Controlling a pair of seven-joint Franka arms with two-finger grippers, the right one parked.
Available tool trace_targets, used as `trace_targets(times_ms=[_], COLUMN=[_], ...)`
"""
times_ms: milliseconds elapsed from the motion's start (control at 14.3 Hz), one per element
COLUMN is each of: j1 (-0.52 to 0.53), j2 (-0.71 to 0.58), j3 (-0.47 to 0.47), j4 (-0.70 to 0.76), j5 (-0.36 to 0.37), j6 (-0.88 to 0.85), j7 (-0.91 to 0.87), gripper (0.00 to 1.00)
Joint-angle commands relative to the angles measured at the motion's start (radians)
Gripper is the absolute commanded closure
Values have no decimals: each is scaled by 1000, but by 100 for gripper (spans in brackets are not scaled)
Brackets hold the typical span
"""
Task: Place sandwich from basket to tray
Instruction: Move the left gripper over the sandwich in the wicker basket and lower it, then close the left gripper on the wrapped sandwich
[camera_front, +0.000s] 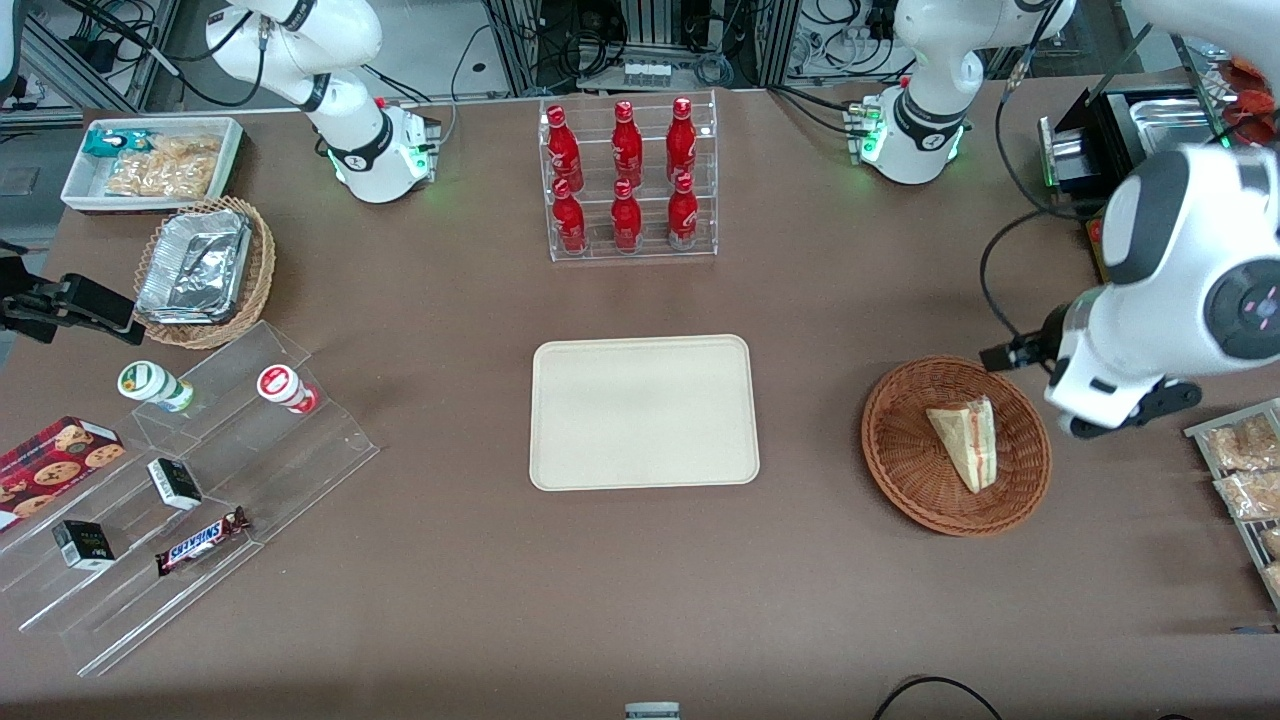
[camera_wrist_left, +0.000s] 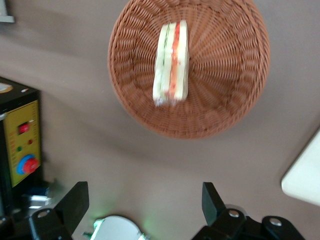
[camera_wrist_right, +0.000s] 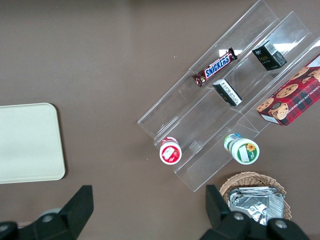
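Midway between the worktop's front and back edges, toward the working arm's end, the basket (camera_front: 956, 446) holds 1 sandwich (camera_front: 965, 440), lying flat in its middle. Bare worktop (camera_front: 810, 420) separates it from the tray (camera_front: 642, 412), which sits mid-worktop with nothing on it. Snack packets (camera_front: 1240, 465) lie just beside the basket at the worktop's end edge. The tool (camera_wrist_left: 145, 200) hovers released above the basket's rim, fingers (camera_wrist_left: 75, 200) spread wide, touching nothing. Farther off, a rack with 6 red bottles (camera_front: 627, 170) stands.
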Motion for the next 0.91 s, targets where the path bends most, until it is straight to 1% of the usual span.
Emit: trace_targets(times_ms=[0, 210, 420, 770, 840], j1=[15, 49, 50, 50, 50], j2=[43, 47, 99, 165, 175], j3=[2, 2, 2, 20, 28], j4=[-59, -214, -278, -294, -294], j5=[8, 3, 8, 9, 9], j6=[126, 347, 494, 593, 608], j7=[-25, -43, -95, -102, -102], gripper=[0, 0, 0, 0, 2])
